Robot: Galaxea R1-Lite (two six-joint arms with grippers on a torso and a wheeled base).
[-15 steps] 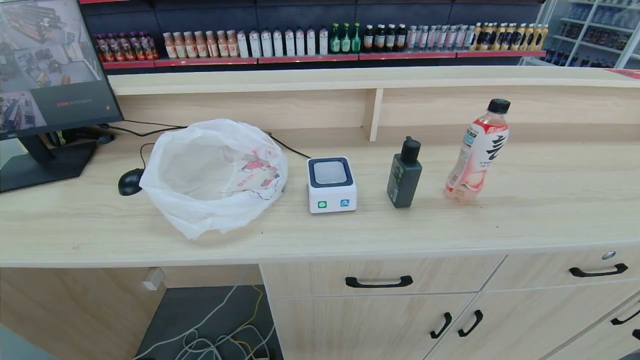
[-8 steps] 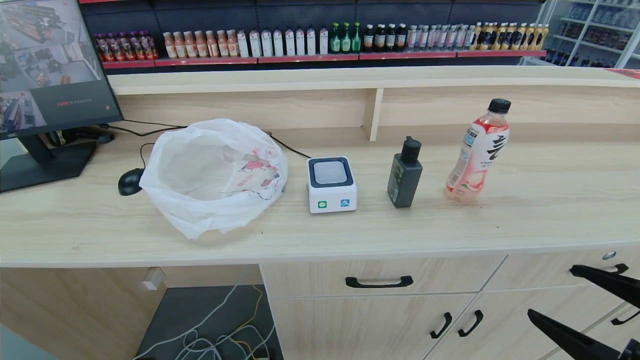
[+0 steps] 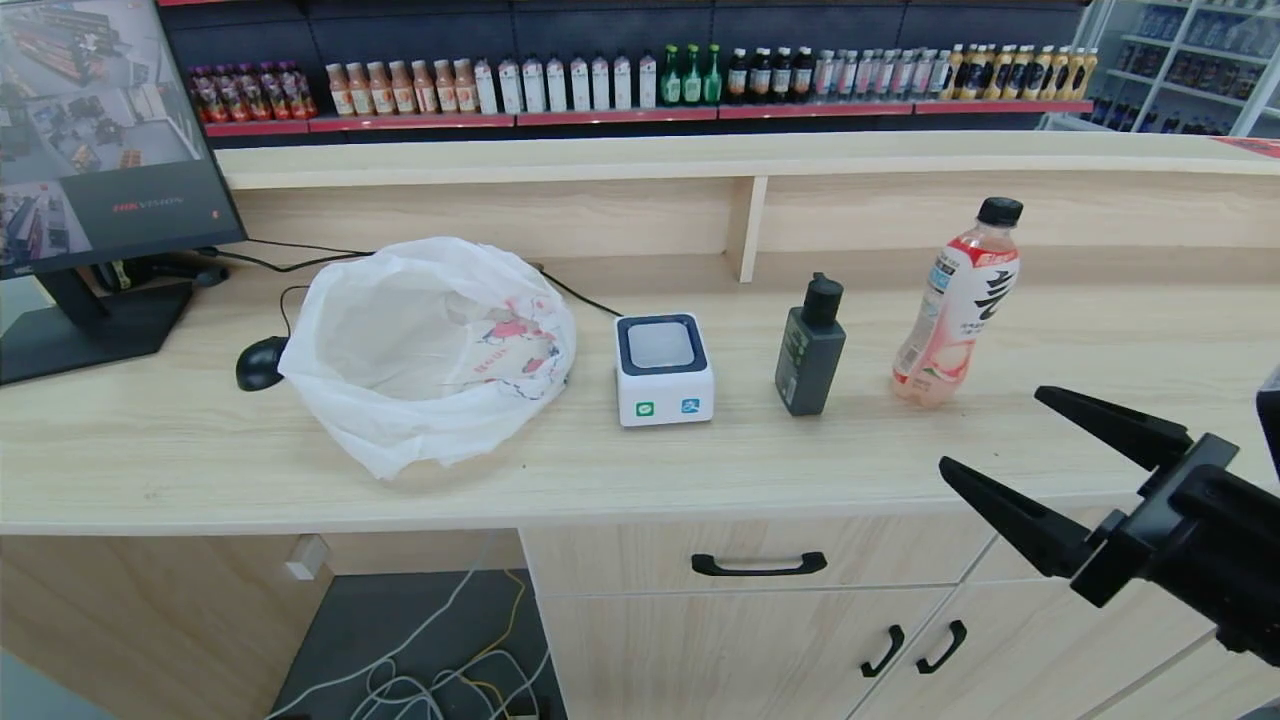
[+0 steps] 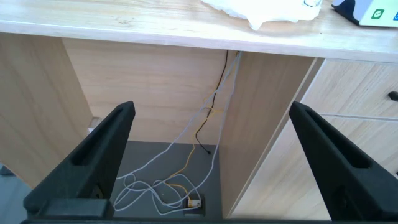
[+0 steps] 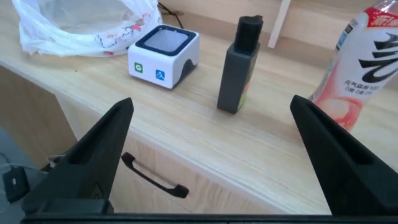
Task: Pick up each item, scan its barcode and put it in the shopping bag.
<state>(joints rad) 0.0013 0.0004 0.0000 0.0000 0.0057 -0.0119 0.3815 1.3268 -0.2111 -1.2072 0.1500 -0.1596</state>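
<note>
A dark green bottle (image 3: 809,347) (image 5: 239,67) with a black cap stands on the wooden counter (image 3: 640,455), right of the white barcode scanner (image 3: 662,369) (image 5: 164,55). A pink drink bottle (image 3: 957,303) (image 5: 356,59) stands further right. The white shopping bag (image 3: 430,345) (image 5: 81,25) lies open left of the scanner. My right gripper (image 3: 988,432) (image 5: 211,124) is open at the counter's front edge, below and right of the pink bottle, empty. My left gripper (image 4: 211,124) is open below the counter edge, facing the knee space with cables.
A monitor (image 3: 100,130) stands at the far left with a black mouse (image 3: 262,362) beside the bag. A raised wooden ledge (image 3: 740,160) runs behind the counter. Drawers with black handles (image 3: 758,565) sit under it. Shelves of bottles (image 3: 640,80) line the back wall.
My right gripper has come up from below the counter at the lower right to the counter's front edge, still open. The items on the counter have not moved.
</note>
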